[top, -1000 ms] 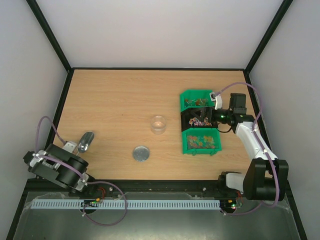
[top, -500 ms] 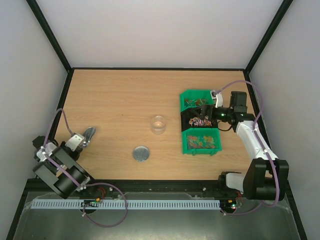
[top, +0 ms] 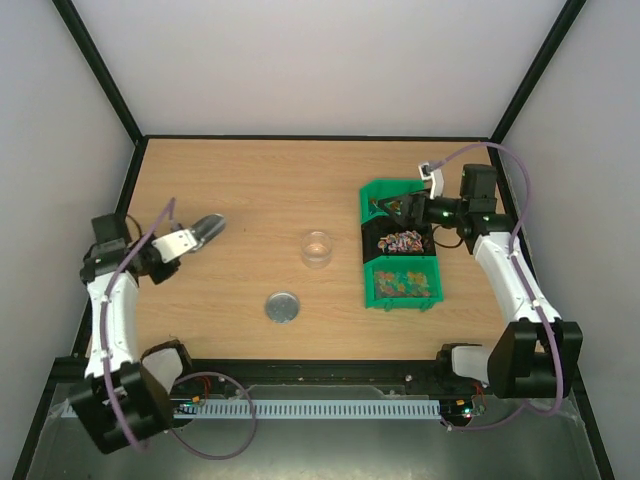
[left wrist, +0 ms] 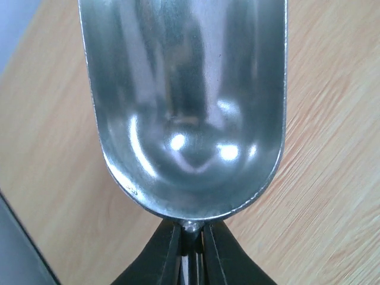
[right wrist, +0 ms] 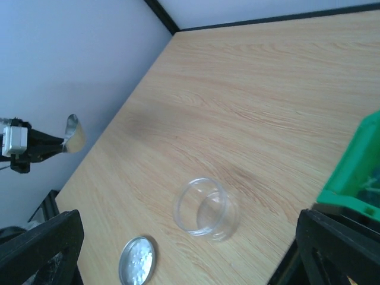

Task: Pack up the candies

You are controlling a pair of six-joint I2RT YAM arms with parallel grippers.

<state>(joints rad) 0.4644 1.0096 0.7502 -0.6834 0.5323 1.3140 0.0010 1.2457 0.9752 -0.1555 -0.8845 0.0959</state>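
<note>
Two arms at work. Left gripper [top: 186, 240] is clamped on the handle of the metal scoop [top: 207, 229], at the table's [top: 240, 180] left side. Right gripper [top: 405, 208] has its jaws spread wide over the far green bin [top: 373, 192]. Candies [top: 402, 283] lie in the green bins at right. Clear cup [top: 317, 248] and round lid [top: 282, 306] sit mid-table, apart.

Tiny mixed-colour candies [top: 404, 282] inside green bins [top: 400, 303]
</note>
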